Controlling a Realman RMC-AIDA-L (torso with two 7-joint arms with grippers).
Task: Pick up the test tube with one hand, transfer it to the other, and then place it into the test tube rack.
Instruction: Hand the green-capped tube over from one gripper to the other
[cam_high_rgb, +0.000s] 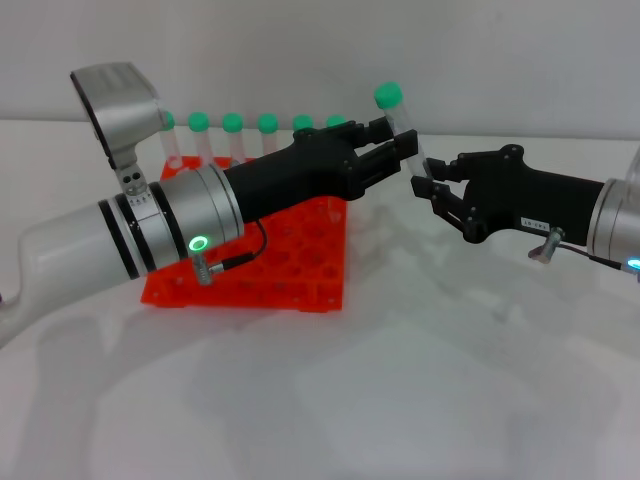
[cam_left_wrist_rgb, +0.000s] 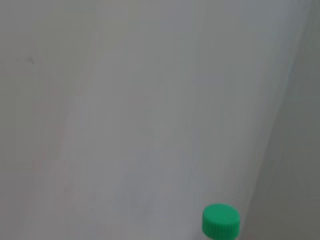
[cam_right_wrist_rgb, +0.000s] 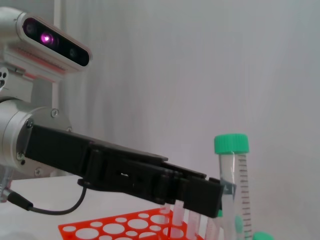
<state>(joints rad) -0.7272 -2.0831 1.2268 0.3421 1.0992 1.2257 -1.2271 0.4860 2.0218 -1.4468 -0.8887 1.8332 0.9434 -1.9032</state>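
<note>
Up in the air, at about 1 o'clock from the bright orange-red plastic rack with round holes (cam_high_rgb: 270, 270): the slim clear plastic test tube with the round green cap (cam_high_rgb: 403, 128), nearly upright. Near its middle, the still-open fingers of the left black gripper (cam_high_rgb: 400, 145) around it. Lower tip pinched by the right black gripper (cam_high_rgb: 428, 182). Under everything, the white desk (cam_high_rgb: 400, 400).

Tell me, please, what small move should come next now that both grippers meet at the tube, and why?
Probably the left gripper should finish closing on the tube. The slim clear green-capped test tube is held in the air near the bright orange-red square plastic rack, with the left gripper still open around its upper body and the right gripper pinching its lower tip, so the handover is not yet ready to finish.
</note>
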